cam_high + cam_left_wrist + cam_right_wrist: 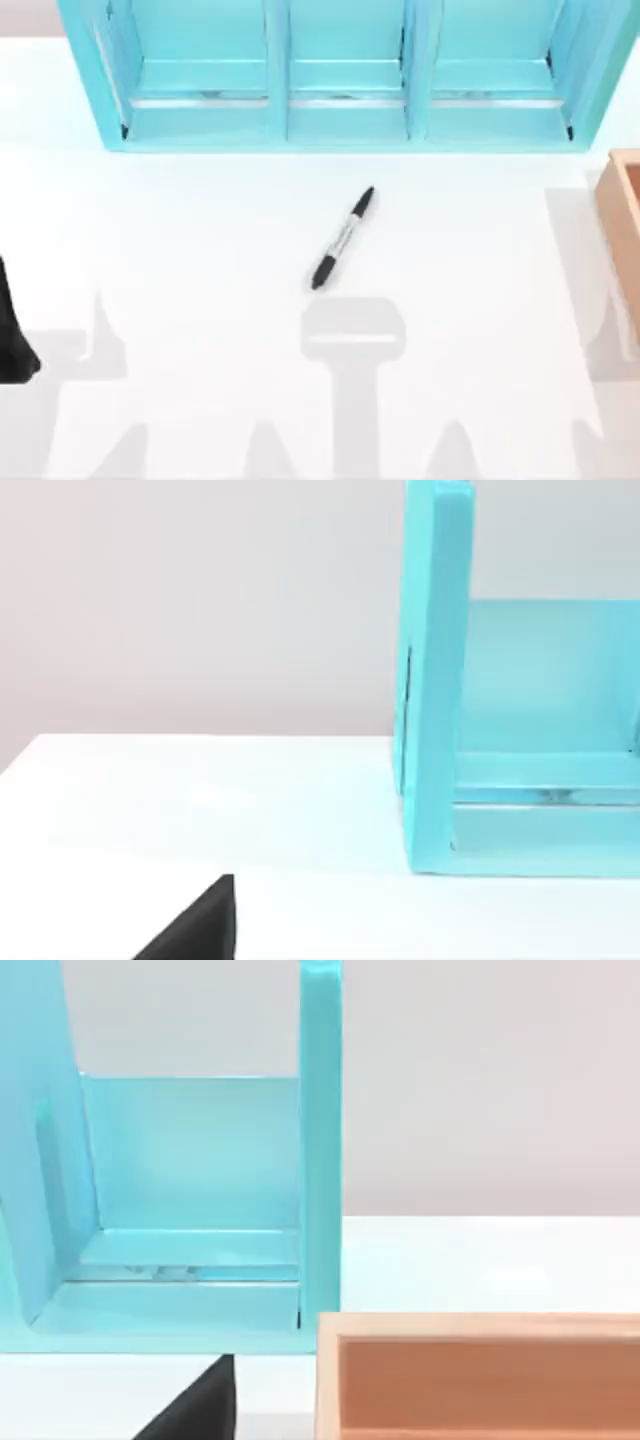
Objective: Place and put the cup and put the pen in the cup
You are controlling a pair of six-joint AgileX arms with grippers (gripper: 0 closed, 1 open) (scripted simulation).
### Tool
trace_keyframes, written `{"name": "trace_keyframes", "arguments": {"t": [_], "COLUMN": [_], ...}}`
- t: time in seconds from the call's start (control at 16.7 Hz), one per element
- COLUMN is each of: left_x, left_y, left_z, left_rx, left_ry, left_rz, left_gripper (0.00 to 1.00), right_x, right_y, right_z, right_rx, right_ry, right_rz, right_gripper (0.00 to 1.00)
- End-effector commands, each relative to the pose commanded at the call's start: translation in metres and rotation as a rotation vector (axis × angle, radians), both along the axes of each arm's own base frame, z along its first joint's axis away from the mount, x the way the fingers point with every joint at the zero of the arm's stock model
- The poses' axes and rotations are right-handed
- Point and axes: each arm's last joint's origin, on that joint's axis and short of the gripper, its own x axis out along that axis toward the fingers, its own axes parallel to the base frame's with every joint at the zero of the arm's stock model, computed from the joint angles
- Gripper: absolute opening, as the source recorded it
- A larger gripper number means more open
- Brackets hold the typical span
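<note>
pen (343, 238) flat mid-table, diagonal — left arm (14, 330) far left

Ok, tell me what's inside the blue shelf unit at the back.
The blue shelf unit has three open compartments; each shows bare turquoise floor and back wall. No cup is visible inside. Parts hidden behind its dividers cannot be checked. The pen lies on the table in front.
</note>
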Motion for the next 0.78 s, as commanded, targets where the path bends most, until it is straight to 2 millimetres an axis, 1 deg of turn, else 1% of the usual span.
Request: {"name": "trace_keyframes", "arguments": {"t": [0.18,0.36,0.48,0.6,0.78], "left_x": [0.000,0.000,0.000,0.000,0.000], "left_y": [0.000,0.000,0.000,0.000,0.000], "left_z": [0.000,0.000,0.000,0.000,0.000], "left_rx": [0.000,0.000,0.000,0.000,0.000], "left_ry": [0.000,0.000,0.000,0.000,0.000], "left_rz": [0.000,0.000,0.000,0.000,0.000], "left_gripper": [1.00,1.00,1.00,1.00,1.00], "right_x": [0.000,0.001,0.005,0.014,0.041], "right_y": [0.000,-0.003,-0.006,-0.010,-0.021], "right_z": [0.002,0.017,0.035,0.057,0.089], "right_rx": [-0.003,-0.026,-0.048,-0.070,-0.096], "right_ry": [0.010,0.100,0.202,0.336,0.580], "right_rz": [-0.003,-0.027,-0.050,-0.074,-0.103], "right_gripper": [1.00,1.00,1.00,1.00,1.00]}}
